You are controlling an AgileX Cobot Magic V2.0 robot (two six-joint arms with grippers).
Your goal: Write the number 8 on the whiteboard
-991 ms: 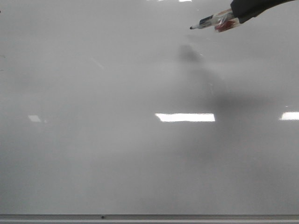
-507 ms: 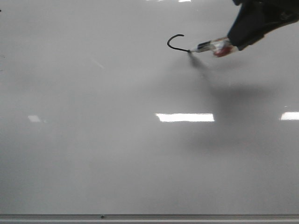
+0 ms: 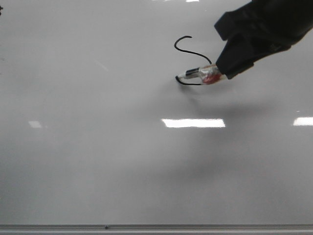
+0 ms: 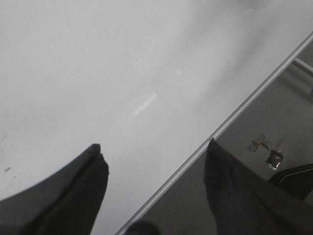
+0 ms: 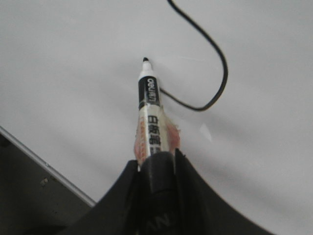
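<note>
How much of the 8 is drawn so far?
About half. An S-shaped stroke of the 8 is on the whiteboard. The right gripper holds the marker with its tip at the line's lower end. Both loops are open. The left gripper is open, off at the board's edge.

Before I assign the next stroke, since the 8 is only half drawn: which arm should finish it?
Right. The right hand grips the marker, whose tip sits at the end of the unfinished number 8 on the whiteboard. The left hand is open, empty, near the board's edge.
</note>
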